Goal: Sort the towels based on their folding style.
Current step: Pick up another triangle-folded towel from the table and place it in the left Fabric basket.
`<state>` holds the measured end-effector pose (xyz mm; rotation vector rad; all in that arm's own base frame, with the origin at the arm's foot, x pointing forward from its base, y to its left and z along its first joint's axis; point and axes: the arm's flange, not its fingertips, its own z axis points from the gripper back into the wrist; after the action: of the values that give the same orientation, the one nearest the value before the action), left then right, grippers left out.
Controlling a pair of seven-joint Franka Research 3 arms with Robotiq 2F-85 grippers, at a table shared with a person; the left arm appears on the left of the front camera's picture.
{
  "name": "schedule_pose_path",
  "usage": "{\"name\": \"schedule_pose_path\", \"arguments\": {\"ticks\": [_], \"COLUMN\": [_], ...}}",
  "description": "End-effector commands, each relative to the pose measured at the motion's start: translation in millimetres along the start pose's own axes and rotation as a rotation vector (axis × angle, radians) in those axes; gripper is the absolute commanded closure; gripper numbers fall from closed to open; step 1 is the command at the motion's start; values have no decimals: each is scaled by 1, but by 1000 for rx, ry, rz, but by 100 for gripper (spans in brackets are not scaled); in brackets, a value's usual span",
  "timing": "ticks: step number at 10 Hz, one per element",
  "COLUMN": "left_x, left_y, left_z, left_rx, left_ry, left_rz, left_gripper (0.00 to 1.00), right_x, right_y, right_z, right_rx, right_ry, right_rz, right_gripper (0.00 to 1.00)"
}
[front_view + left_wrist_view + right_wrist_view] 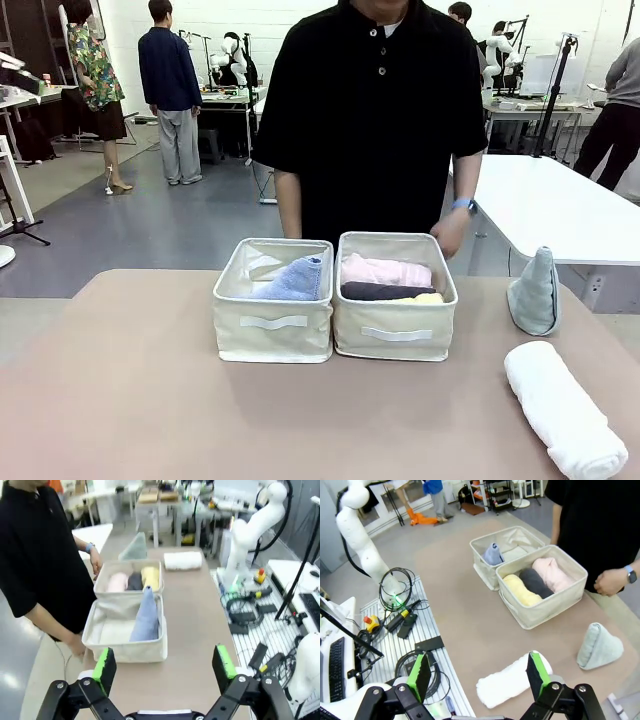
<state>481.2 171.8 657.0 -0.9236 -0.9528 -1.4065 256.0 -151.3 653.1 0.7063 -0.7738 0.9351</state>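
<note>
Sorting is partly done. Blue cone (295, 280) sits in the left bin (272, 345); pink roll (385, 270), grey roll (385, 291) and yellow roll (425, 298) in the right bin (395, 350). White roll (563, 408) and teal cone (535, 292) lie apart on the table to your right. Left gripper (164, 662) and right gripper (477, 672) hang empty, jaws apart. Likely next: lower your right gripper across the white roll.

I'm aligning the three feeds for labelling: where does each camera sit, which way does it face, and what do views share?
Front: robot's side of the table, facing across both bins at the person; their torso and hands show.
Left wrist: over the table's left end, looking past the open left gripper toward the right arm.
Right wrist: over the right end, open right gripper framing the white rolled towel, left arm beyond.
All three share the bins and white rolled towel.
</note>
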Motion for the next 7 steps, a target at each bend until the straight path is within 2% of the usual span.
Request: {"name": "schedule_pose_path", "arguments": {"ticks": [1, 3, 4, 5, 6, 7], "left_x": [-32, -52, -53, -67, -67, -67], "left_y": [14, 12, 13, 14, 14, 14], "left_z": [10, 11, 5, 16, 16, 16], "left_rx": [-20, 0, 4, -2, -2, -2], "left_ry": [-105, -100, -85, -107, -107, -107], "left_rz": [1, 16, 8, 40, 40, 40], "left_gripper": [0, 0, 0, 0, 0, 0], "right_x": [0, 0, 13, 24, 31, 36], "right_y": [0, 0, 46, 65, 72, 71], "right_z": [-2, 0, -24, -55, -87, -117], "right_rx": [9, 0, 5, 49, 43, 54], "right_ry": [-7, 0, 222, 410, 565, 665], "right_rz": [8, 0, 87, 104, 103, 82], "right_gripper": [0, 0, 0, 0, 0, 0]}}
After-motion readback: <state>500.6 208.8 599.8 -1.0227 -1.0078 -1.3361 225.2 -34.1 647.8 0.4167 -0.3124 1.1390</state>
